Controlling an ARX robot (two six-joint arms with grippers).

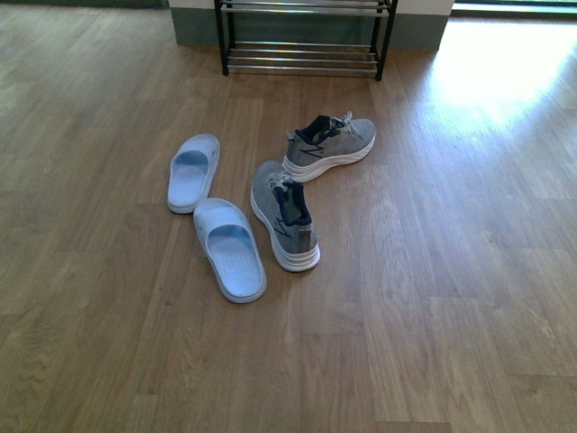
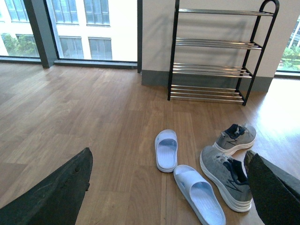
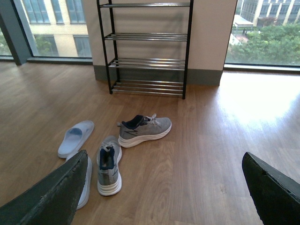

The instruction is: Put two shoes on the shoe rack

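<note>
Two grey knit sneakers lie on the wooden floor: the nearer one (image 1: 283, 215) points away from me, the farther one (image 1: 330, 145) lies crosswise behind it. Left of them lie two pale blue slides, one far (image 1: 193, 171) and one near (image 1: 230, 248). The black shoe rack (image 1: 305, 38) with chrome bars stands against the back wall, its tiers bare. Neither arm shows in the front view. My left gripper (image 2: 171, 194) hangs open short of the slides (image 2: 198, 194) and the near sneaker (image 2: 225, 177). My right gripper (image 3: 164, 190) is open over bare floor, right of the near sneaker (image 3: 108, 168).
Large windows (image 2: 84, 28) run along the wall left of the rack, and another window (image 3: 267, 33) lies to its right. Bright sunlight falls on the floor (image 1: 487, 81) at the right. Wooden floor surrounds the shoes.
</note>
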